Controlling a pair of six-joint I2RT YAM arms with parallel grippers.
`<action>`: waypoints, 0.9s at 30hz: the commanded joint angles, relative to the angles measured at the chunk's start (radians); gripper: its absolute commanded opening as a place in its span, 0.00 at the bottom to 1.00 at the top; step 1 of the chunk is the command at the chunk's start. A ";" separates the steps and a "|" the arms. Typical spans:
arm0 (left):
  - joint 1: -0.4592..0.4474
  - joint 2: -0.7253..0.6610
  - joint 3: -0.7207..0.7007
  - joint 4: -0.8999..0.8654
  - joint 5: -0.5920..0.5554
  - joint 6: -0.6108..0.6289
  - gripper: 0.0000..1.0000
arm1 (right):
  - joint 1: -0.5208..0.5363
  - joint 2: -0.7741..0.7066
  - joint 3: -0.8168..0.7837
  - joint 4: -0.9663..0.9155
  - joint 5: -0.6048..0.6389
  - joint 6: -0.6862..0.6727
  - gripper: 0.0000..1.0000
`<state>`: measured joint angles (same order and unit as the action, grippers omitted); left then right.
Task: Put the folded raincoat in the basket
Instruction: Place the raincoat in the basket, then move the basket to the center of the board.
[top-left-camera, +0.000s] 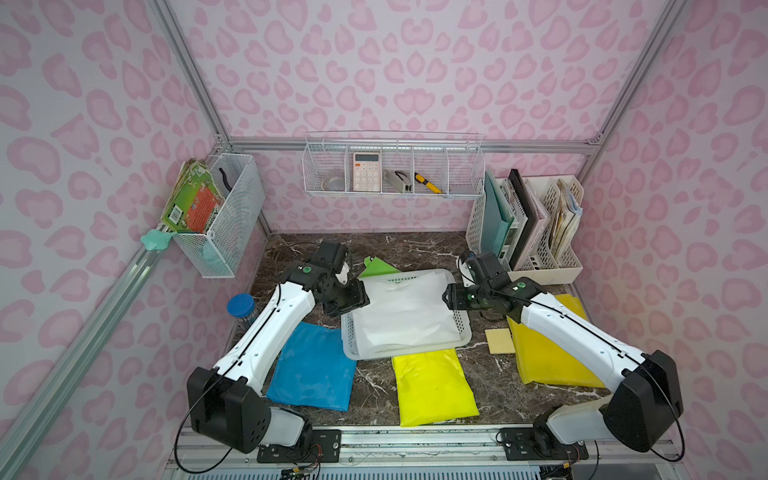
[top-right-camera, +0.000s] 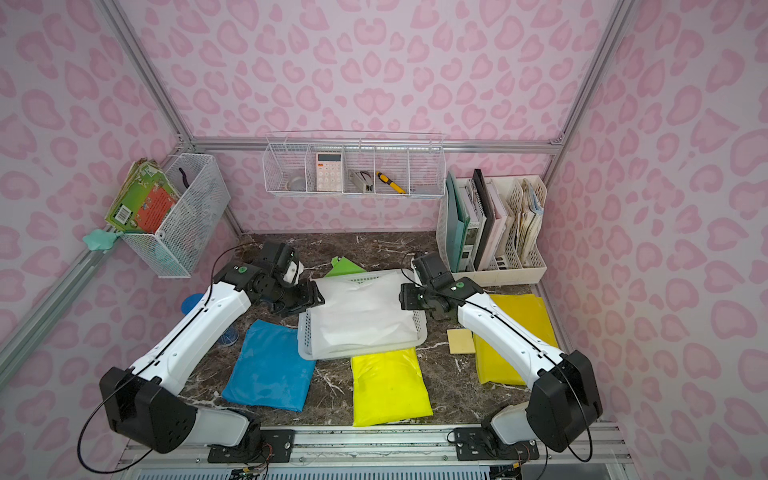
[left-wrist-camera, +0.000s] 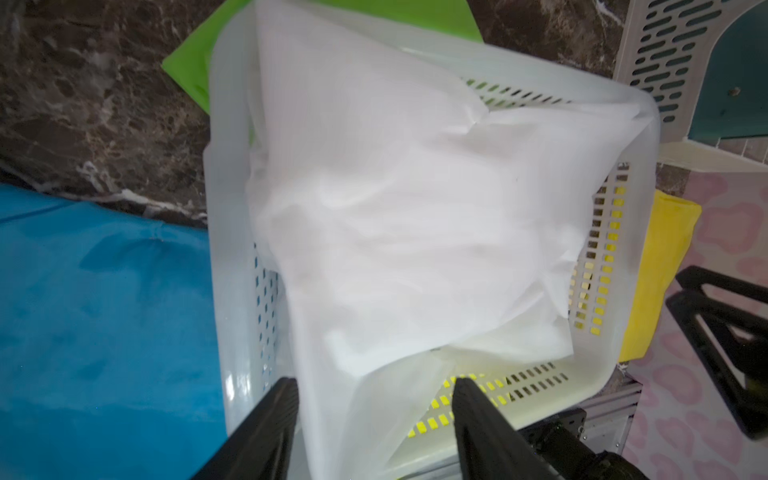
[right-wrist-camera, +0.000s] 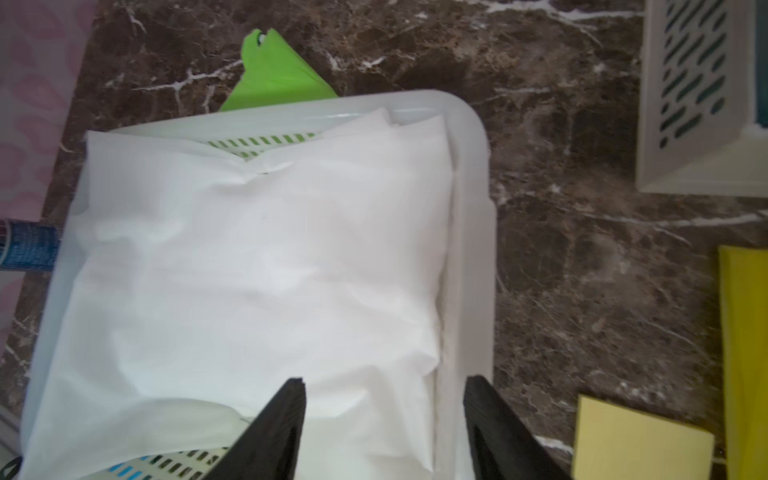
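Raincoat (top-left-camera: 405, 309) — crinkled white film — fills perforated plastic basket (top-left-camera: 460, 323).

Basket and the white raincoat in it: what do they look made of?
Basket: moulded plastic, pale grey-white, slightly glossy; the slotted walls and smooth rolled rim suggest it. White raincoat: probably thin plastic film, matte and semi-translucent; it shows sharp creases, and where it drapes over the rim the rim shows through faintly. A nonwoven sheet cannot be ruled out.
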<state>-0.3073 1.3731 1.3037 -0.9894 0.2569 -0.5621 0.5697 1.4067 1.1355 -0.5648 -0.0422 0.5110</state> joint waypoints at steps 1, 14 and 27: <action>-0.001 -0.089 -0.082 -0.018 0.062 -0.033 0.65 | -0.022 -0.024 -0.069 -0.014 -0.026 -0.010 0.67; -0.003 -0.280 -0.206 -0.022 -0.020 -0.031 0.68 | -0.014 0.104 -0.182 0.224 -0.076 0.064 0.26; -0.001 -0.316 -0.212 -0.054 -0.108 -0.013 0.69 | -0.010 0.218 -0.136 0.328 0.121 0.080 0.06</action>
<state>-0.3084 1.0519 1.0828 -1.0214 0.1722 -0.5934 0.5602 1.6047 0.9821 -0.2802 -0.0731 0.5850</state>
